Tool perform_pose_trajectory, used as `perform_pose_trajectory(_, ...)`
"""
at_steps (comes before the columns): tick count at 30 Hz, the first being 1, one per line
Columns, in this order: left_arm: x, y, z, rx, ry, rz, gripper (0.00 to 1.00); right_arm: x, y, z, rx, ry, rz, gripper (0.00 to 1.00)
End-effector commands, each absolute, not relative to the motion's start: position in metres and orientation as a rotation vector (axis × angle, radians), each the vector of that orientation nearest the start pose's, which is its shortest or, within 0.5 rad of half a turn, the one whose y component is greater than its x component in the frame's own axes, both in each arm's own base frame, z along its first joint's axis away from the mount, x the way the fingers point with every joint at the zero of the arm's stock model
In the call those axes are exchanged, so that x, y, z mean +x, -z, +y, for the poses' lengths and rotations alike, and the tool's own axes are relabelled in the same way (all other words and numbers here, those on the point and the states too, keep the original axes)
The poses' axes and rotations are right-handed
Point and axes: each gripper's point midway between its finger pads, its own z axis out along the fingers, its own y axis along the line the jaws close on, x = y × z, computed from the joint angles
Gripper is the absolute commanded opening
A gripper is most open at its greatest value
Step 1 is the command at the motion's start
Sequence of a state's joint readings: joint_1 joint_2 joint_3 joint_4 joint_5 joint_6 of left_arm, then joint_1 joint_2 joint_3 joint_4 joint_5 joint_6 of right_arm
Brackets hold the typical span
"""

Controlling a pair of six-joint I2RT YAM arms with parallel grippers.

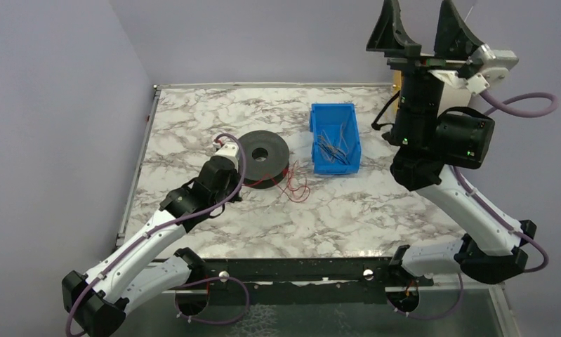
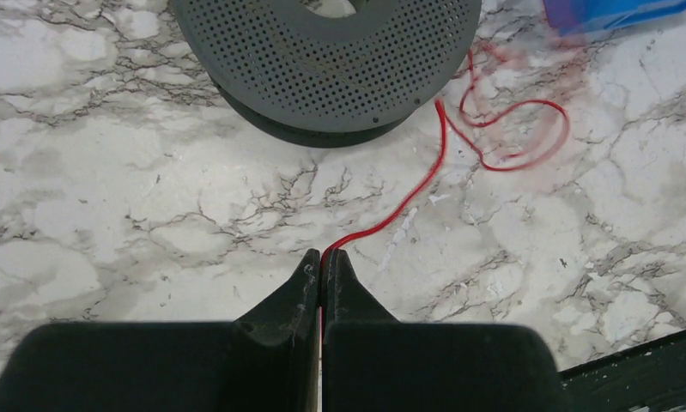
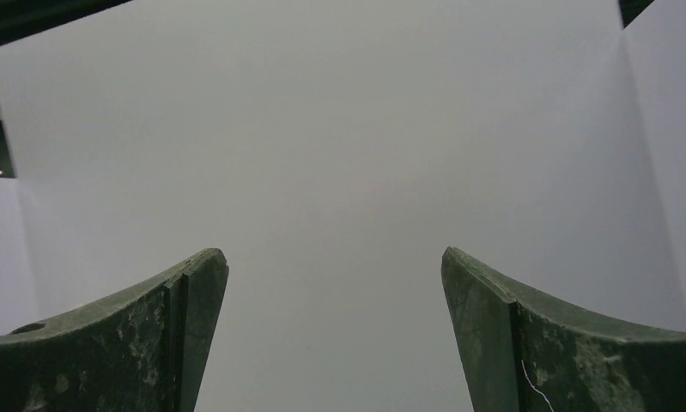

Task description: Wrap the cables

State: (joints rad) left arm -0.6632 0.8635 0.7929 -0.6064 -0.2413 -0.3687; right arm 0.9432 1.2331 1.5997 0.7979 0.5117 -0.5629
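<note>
A thin red cable [image 2: 425, 184] runs from my left gripper [image 2: 322, 255] across the marble, past the black perforated spool [image 2: 322, 60], into loose loops [image 1: 296, 184] to the spool's right. The left gripper is shut on that cable's end, low over the table, just in front of the spool [image 1: 263, 156]; in the top view its fingers are hidden under the wrist [image 1: 221, 172]. More thin cables [image 1: 333, 145] lie in the blue bin [image 1: 318, 116]. My right gripper [image 1: 423, 28] is raised high at the back right, pointing up, open and empty [image 3: 335, 266].
The blue bin stands right of the spool. The marble table [image 1: 375, 210] ends at a pale wall at the back and left. A black rail [image 1: 298, 270] runs along the near edge between the arm bases.
</note>
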Motion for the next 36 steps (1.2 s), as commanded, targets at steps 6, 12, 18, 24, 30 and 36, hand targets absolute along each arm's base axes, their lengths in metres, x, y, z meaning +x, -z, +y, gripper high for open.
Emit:
perform_pose_trajectory(6,0.22,-0.171,-0.162,0.21,0.442,2.222,0.0,0.262,-0.705,0.13,0.14,0.087,0.723,1.0)
perform_pose_trajectory(12,0.216,-0.204,-0.175,0.288,0.54,2.162,0.0,0.287,-0.643,0.177,-0.044,-0.068,0.947,1.0)
perform_pose_trajectory(18,0.209,-0.254,-0.187,0.381,0.641,2.056,0.0,0.299,-0.524,0.228,-0.264,-0.216,1.278,1.0)
perform_pose_trajectory(24,0.196,-0.326,-0.19,0.485,0.707,1.9,0.0,0.276,-0.394,0.249,-0.491,-0.32,1.617,1.0)
perform_pose_trajectory(30,0.176,-0.396,-0.191,0.592,0.781,1.718,0.0,0.217,-0.303,0.259,-0.668,-0.584,1.805,1.0)
perform_pose_trajectory(36,0.148,-0.465,-0.194,0.67,0.884,1.527,0.0,0.18,-0.264,0.264,-0.713,-0.782,1.863,1.0)
